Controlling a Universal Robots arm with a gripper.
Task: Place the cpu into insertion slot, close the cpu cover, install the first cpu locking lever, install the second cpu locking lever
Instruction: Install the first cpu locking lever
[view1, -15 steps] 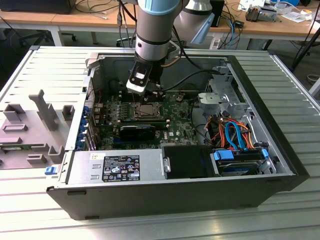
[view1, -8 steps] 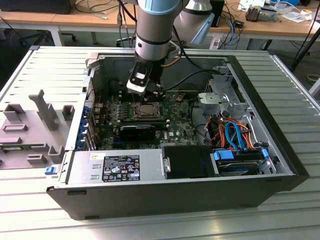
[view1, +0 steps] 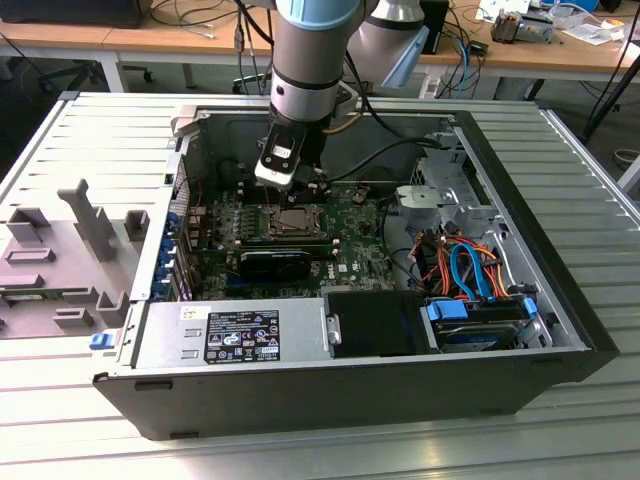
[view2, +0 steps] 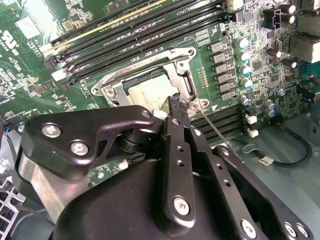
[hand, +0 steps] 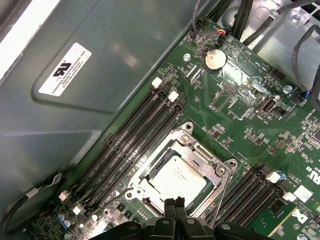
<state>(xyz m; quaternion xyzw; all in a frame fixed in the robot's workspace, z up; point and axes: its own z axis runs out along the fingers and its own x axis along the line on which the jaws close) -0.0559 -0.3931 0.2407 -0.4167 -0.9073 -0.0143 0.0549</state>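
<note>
The cpu lies flat in the insertion slot, metal top up, its edges square with the long memory slots beside it. The cpu cover is folded down around it, framing the top. The gripper hangs at one corner of the socket, its fingers clenched together with nothing visible between them. A thin wire locking lever runs along one side of the socket; whether it is latched cannot be told. In the first wrist view the fingertips hide the chip's nearest edge, and in the second wrist view the gripper's body covers part of the socket. The open computer case rests on the table.
</note>
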